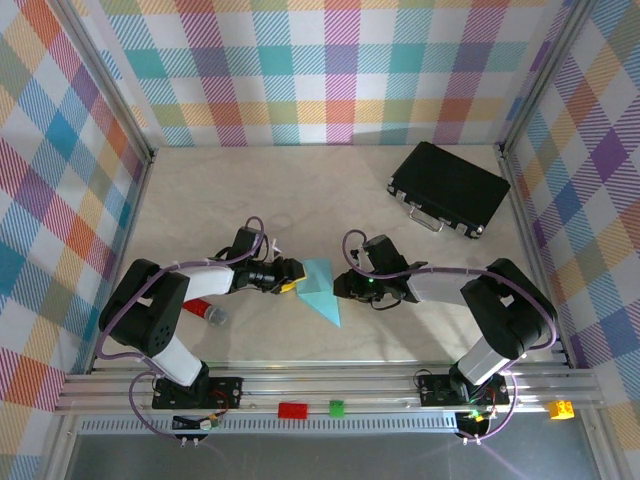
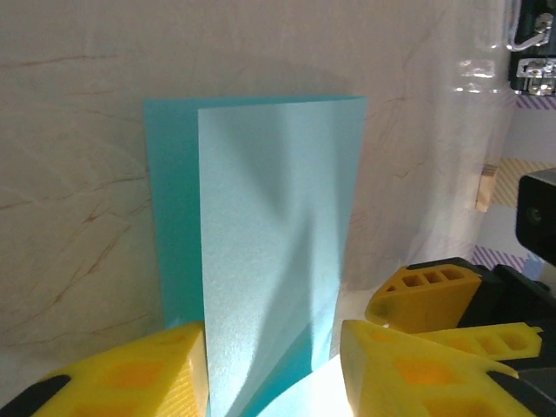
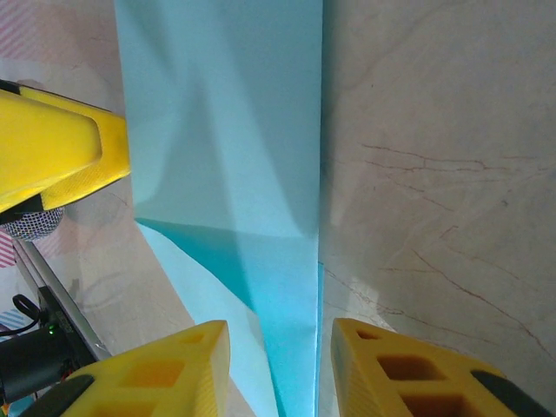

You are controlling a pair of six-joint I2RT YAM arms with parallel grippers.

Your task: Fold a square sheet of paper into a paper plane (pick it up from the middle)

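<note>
Since the square sheet of paper (image 1: 322,290) is seen as a layered, pointed shape rather than a flat square, a mid-fold step is judged to be in hand, with the folding not yet complete. It is found on the table (image 1: 250,190), about midway between the left and right edges and nearer the near edge, point aimed toward that edge. A pale flap is seen raised over a darker layer in the left wrist view, and a long straight fold edge in the right wrist view. The paper is flanked by the left gripper (image 2: 274,334) and the right gripper (image 3: 281,326). Both sets of jaws are spread with paper in the gap. Nothing is seen pinched, and contact with the sheet can't be confirmed. Next move, as judged: the flap is to be laid down along the fold edge, one side pinned, and the crease pressed flat. Thin paper is expected to slide if pushed unpinned. A black case (image 1: 448,188) is parked near the far right corner, well apart.
</note>
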